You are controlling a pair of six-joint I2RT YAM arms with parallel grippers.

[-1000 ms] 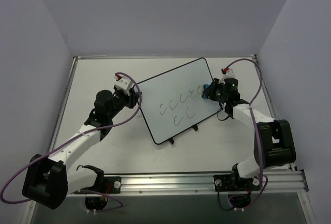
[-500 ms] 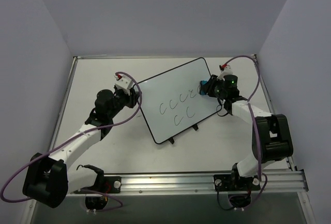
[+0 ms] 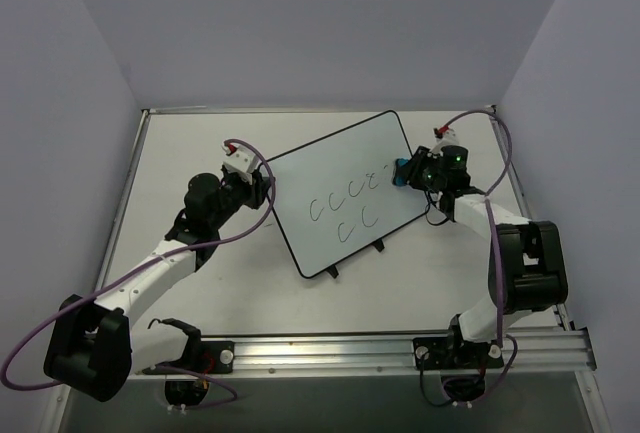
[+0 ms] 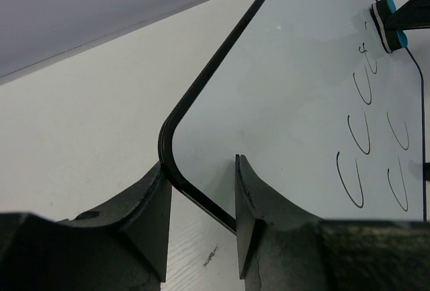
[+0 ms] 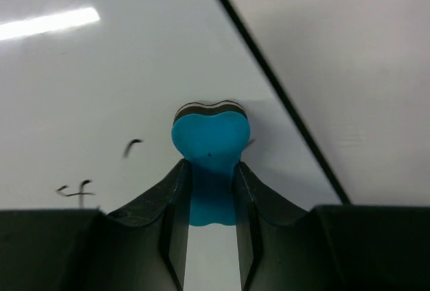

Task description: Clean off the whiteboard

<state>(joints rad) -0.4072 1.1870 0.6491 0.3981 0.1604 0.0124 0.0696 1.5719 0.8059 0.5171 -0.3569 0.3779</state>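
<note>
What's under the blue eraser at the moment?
The blue bone-shaped eraser rests on the white rectangular whiteboard near its black frame. Smudged black marks show beside it; any ink beneath is hidden.

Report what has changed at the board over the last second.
The right gripper, shut on the blue eraser, rubbed at the right end of the whiteboard, first toward the far edge, then back. The rightmost mark of the upper row looks partly wiped. Nothing was grasped or released. The left gripper still pinches the board's left edge. The board has not shifted, and the other c marks remain.
</note>
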